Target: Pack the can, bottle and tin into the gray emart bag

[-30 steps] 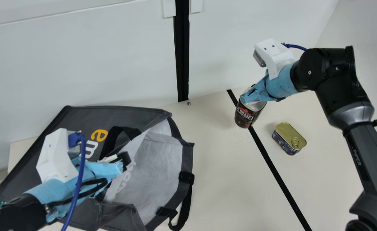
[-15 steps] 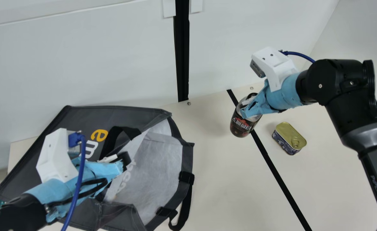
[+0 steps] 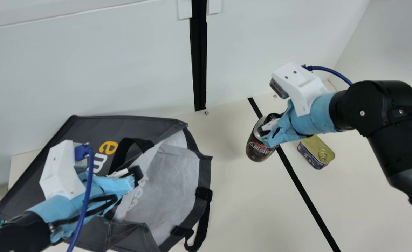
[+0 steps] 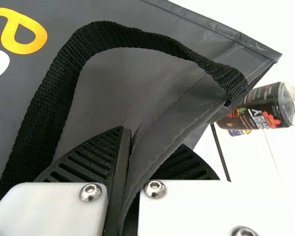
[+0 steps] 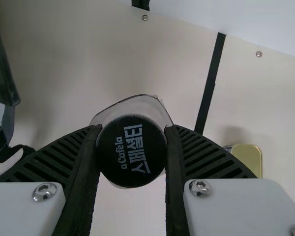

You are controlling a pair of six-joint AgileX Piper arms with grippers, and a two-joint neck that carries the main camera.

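Gripping the bottle [image 3: 258,150] in my right gripper [image 3: 265,135] and an edge of the gray bag [image 3: 150,128] in my left gripper [image 3: 135,177], I see, from the bottle, the bag at eight o'clock, the tin [image 3: 314,147] at three.

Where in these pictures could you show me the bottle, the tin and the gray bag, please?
Bottle [image 5: 132,150]: right wrist view, on its black cap.
Tin [image 3: 316,148]: main view, on its gold lid.
Gray bag [image 3: 90,131]: main view, on its outer side.

bag [image 3: 205,175]: mouth open | lane: bag to tin [image 3: 316,150] | obstacle: bottle [image 3: 256,148] between
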